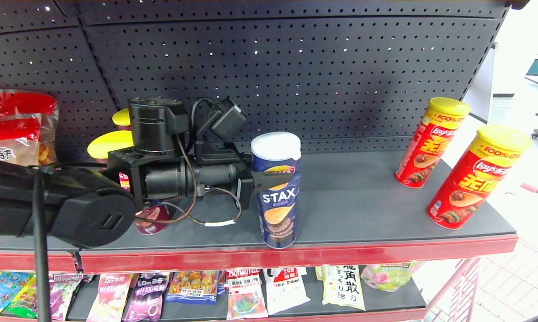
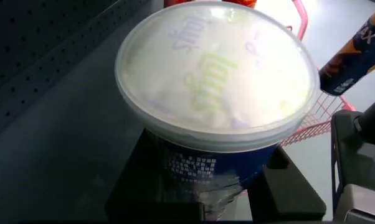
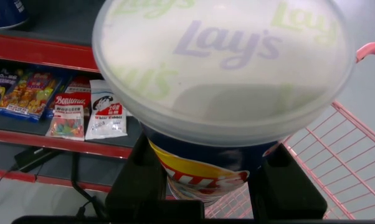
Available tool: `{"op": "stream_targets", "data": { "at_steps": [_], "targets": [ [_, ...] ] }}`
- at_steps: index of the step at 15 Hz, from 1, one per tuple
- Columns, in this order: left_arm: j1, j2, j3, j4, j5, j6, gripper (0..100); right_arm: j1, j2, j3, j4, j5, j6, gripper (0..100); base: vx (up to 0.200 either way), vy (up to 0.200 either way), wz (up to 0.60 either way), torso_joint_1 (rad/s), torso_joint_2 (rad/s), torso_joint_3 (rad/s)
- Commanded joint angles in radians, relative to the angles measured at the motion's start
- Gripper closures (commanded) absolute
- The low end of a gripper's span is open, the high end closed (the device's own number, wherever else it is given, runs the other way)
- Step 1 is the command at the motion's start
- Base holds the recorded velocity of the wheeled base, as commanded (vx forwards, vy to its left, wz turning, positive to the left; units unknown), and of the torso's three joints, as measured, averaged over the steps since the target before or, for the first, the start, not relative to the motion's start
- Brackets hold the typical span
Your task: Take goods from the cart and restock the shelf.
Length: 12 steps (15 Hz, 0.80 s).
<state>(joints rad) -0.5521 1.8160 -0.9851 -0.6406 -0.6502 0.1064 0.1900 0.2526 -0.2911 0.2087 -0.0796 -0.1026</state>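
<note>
Head view: a blue cylindrical crisp can with a white plastic lid (image 1: 278,214) stands upright near the red front edge of the dark grey shelf (image 1: 362,210), roughly midway along it. The left gripper (image 1: 275,179) comes in from the shelf's left end, and its black fingers (image 1: 269,178) are closed around the upper half of the can. Whether the can's base bears fully on the shelf cannot be told. In the left wrist view the same can sits between the two fingers, lid towards the camera.

Toward the shelf's right end stand two red crisp cans with yellow lids, well apart from the held can: one (image 1: 429,143) farther back, the other (image 1: 476,179) closer to the front right corner. Both lean a little. Behind the left arm, near the back panel, are more yellow-lidded cans (image 1: 110,143), and at the left end clear snack bags with red tops (image 1: 14,125). A row of coloured snack packets (image 1: 246,290) lies on the lower shelf.

Right wrist view: the right gripper (image 3: 206,186) has its fingers (image 3: 134,186) clamped on a second blue crisp can with a clear plastic lid (image 3: 225,68) — held upright over the pink wire cart (image 3: 337,155), out in front of the shelf's red edge.
</note>
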Motion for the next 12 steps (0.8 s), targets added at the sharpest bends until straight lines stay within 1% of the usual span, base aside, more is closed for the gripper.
{"op": "stream_targets", "data": {
  "at_steps": [1,3,7,12],
  "targets": [
    [-0.002,-0.007,0.003,0.001,0.001,-0.001,100,0.000,-0.001,-0.002,0.000,0.000,0.000,100,0.000,0.000,0.00,0.000,0.00,0.000],
    [0.003,-0.001,0.011,-0.004,0.009,0.003,100,0.000,0.001,-0.010,0.000,-0.002,0.000,100,0.000,0.000,0.00,0.000,0.00,0.000],
    [0.009,0.017,-0.001,-0.004,0.018,-0.002,100,0.000,-0.003,-0.014,0.000,-0.003,0.000,100,0.000,0.000,0.00,0.000,0.00,0.000],
    [0.011,0.026,0.014,-0.005,0.015,0.006,100,0.000,-0.003,-0.014,0.000,-0.003,0.000,100,0.000,0.000,0.00,0.000,0.00,0.000]
  ]
}}
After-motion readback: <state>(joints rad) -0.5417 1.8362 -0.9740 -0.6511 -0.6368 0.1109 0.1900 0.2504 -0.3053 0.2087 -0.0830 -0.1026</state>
